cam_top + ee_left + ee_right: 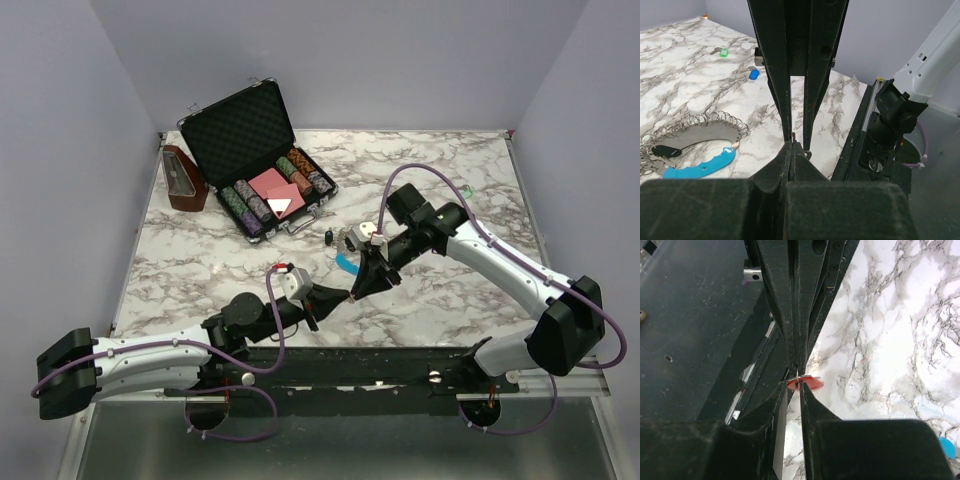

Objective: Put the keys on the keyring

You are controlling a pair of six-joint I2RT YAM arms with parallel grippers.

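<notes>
The red key hangs between both grippers above the near table edge. My left gripper is shut, with a sliver of red at its tips. My right gripper meets it tip to tip, its jaws a narrow gap apart, closing on the key's red head. In the top view the two grippers touch. The keyring lies on the table: silver coil, blue curved section, black clip. The blue key lies farther back.
An open black case with poker chips and cards stands at the back left, with a brown wedge-shaped box beside it. A small green-headed key lies beyond the blue one. The dark mounting rail runs along the near edge under the grippers.
</notes>
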